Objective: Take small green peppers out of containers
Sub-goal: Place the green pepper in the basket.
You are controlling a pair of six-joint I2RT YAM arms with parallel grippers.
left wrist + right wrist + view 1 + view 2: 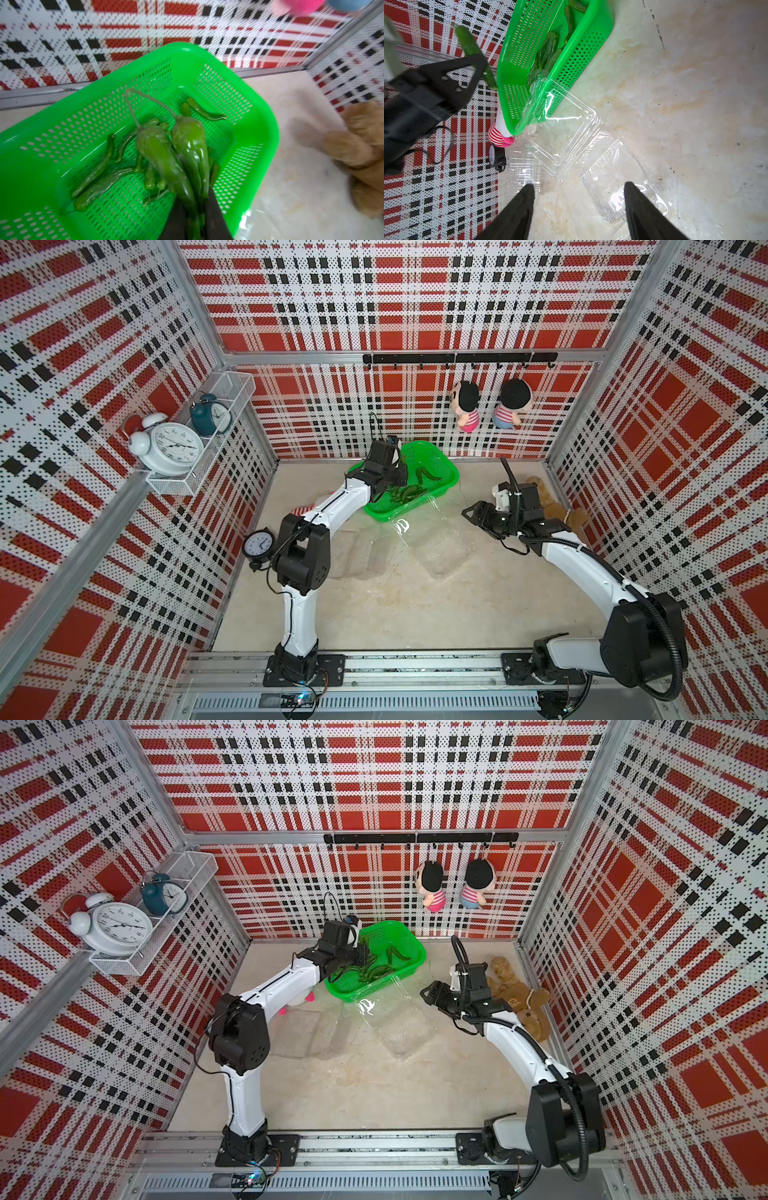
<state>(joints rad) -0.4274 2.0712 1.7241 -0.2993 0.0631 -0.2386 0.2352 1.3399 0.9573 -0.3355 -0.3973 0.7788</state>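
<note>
While left gripper (194,197) pinches peppers (187,145), arm (332,506) overhangs basket (259,128).

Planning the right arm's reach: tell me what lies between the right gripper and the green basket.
An open, empty clear clamshell container, one flap against the green basket; the right wrist view shows it ahead of the right gripper.

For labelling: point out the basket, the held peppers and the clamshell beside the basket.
basket (261,116): left wrist view, on its wide rim.
held peppers (191,145): left wrist view, body of one pepper.
clamshell (564,135): right wrist view, middle of one half.
</note>
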